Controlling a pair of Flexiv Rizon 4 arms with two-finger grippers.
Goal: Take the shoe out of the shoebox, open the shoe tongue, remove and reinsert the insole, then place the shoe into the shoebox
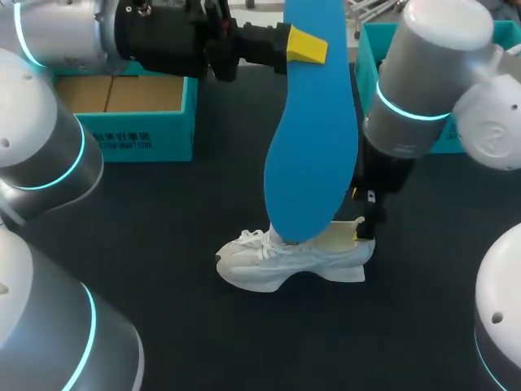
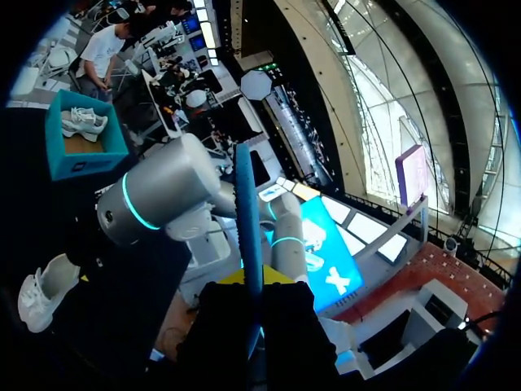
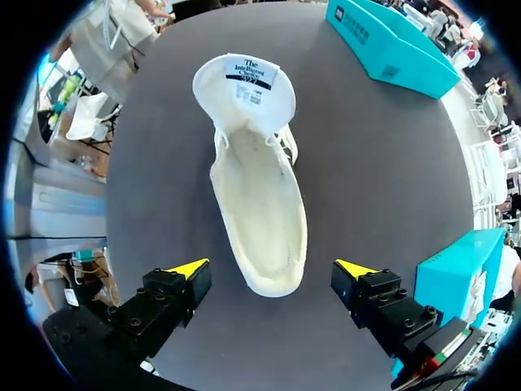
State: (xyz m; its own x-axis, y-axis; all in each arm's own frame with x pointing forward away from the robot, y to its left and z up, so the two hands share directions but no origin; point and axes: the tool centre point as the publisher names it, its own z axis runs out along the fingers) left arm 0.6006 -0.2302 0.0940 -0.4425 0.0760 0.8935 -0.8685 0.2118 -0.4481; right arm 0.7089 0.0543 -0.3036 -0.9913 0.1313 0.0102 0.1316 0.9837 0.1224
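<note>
A long blue insole (image 1: 312,138) is held roughly level high above the table, its near end overlapping the shoe's opening in the head view. My left gripper (image 1: 305,45) is shut on its edge; in the left wrist view the insole (image 2: 247,212) runs edge-on out from between the fingers of that gripper (image 2: 248,281). The white shoe (image 1: 289,259) stands on the dark table, toe to the left. Seen from the right wrist, the shoe (image 3: 260,195) has its tongue folded forward and its inside bare. My right gripper (image 3: 273,269) hovers open over the heel, one finger on each side, holding nothing.
A teal shoebox (image 1: 122,114) with a brown floor stands at the back left. A second teal box (image 1: 368,57) sits at the back right, behind my right arm (image 1: 423,81). Dark table surface (image 1: 187,342) lies in front of the shoe.
</note>
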